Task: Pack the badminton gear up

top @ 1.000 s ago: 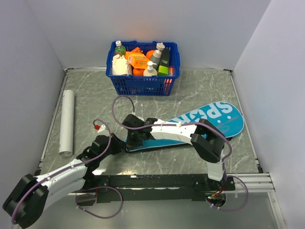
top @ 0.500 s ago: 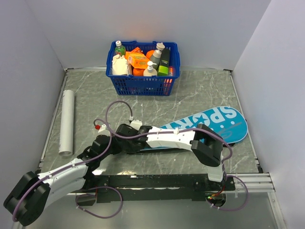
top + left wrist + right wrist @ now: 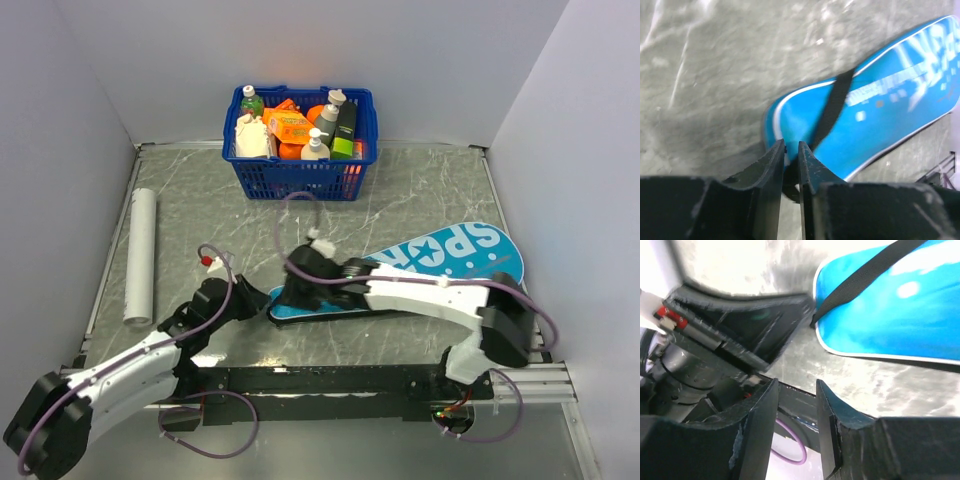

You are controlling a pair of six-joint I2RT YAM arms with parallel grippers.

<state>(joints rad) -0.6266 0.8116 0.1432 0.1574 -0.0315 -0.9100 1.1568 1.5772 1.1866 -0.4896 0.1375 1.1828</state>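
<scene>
A blue plastic basket (image 3: 300, 178) stands at 12 o'clock on the grey marbled counter (image 3: 400, 190), against the back wall. It is packed full: upright bottles (image 3: 315, 146) with white caps, a dark bottle beside a green one, and orange packs (image 3: 290, 125) wedged among them.

The teal "SPORT" case (image 3: 440, 255) lies flat on the counter. Its broad lettered head is at 3 o'clock and its narrow end points toward 7 o'clock, near the middle. A black strap (image 3: 837, 100) runs along its face down to that narrow end. What the case holds cannot be seen.

The long white tube (image 3: 141, 255) lies at 9 o'clock along the left wall, well apart from the case.

The left gripper (image 3: 791, 147) sits low at the case's narrow tip. Its jaws are drawn close, with only a thin slit between them. The strap's end reaches right to the fingertips, but whether they pinch it I cannot tell.

The right gripper (image 3: 796, 385) hangs just beside the left one, over the same narrow end. Its jaws are spread, with nothing between them.
</scene>
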